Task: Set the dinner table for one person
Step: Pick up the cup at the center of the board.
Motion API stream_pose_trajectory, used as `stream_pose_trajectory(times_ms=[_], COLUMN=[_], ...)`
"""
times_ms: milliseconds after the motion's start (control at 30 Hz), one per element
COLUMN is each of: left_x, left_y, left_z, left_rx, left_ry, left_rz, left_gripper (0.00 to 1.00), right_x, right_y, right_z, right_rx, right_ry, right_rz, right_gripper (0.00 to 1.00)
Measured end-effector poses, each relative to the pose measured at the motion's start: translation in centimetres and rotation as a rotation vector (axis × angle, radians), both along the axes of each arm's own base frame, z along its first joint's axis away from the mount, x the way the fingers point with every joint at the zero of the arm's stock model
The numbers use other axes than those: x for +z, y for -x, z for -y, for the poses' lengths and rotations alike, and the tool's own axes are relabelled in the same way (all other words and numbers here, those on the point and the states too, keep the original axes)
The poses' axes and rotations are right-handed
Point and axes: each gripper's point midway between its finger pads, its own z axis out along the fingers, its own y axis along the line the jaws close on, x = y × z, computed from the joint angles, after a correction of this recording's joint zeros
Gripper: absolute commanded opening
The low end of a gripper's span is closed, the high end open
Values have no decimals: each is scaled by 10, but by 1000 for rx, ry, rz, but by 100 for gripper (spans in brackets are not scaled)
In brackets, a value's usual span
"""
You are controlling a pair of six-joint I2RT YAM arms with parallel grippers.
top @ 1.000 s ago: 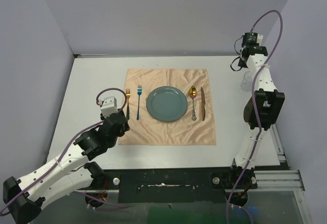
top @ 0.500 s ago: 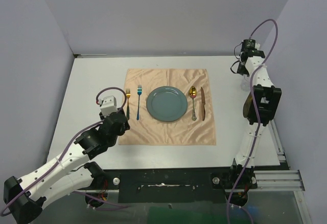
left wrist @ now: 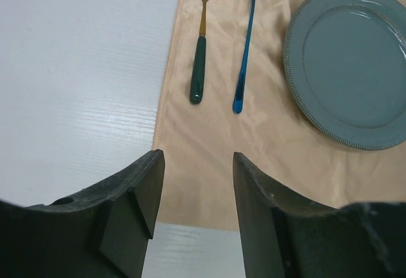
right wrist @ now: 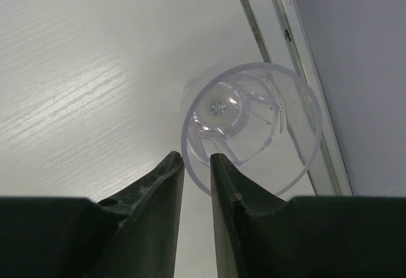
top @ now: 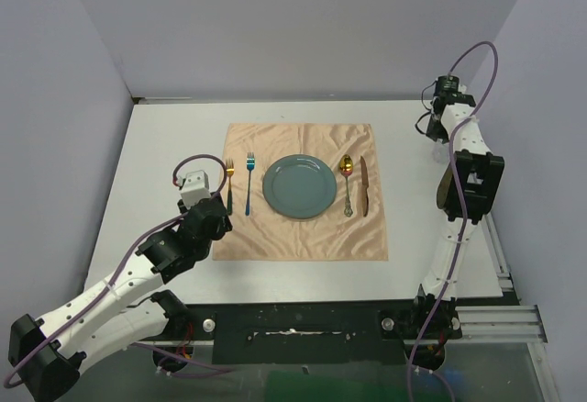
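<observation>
The white dinner table (top: 156, 145) carries a peach cloth (top: 303, 237) with a teal plate (top: 300, 186). A gold fork (top: 229, 182) and a blue fork (top: 249, 182) lie to its left, a spoon (top: 348, 184) and a brown knife (top: 364, 186) to its right. My left gripper (left wrist: 195, 160) is open and empty above the cloth's near left corner (left wrist: 209, 157). A clear glass (right wrist: 250, 129) stands upright by the table's right rail. My right gripper (right wrist: 196, 157) straddles its near rim, one finger outside and one inside, with a narrow gap showing.
The aluminium rail (right wrist: 279, 30) and the table edge run just right of the glass. Grey walls close in the back and both sides. In the top view the right arm (top: 468, 186) reaches over the far right side of the table.
My right arm has lowered its wrist over the glass at the right edge. The left arm has hardly moved.
</observation>
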Motion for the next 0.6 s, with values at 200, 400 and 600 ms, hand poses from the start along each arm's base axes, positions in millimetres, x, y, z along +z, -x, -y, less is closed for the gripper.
stream_pose_trajectory(times_ms=[200, 400, 600], left_x=[1, 2, -1], left_y=[-1, -2, -3], left_z=[0, 0, 1], left_rx=[1, 4, 1], left_ry=[2, 8, 5], left_rz=[4, 9, -2], left_gripper=[45, 45, 45], right_x=[-11, -12, -10], right_y=[0, -1, -13], right_z=[5, 4, -9], right_rx=[-8, -4, 42], right_ry=[-16, -32, -96], right_rz=[-11, -8, 48], right_gripper=[0, 0, 0])
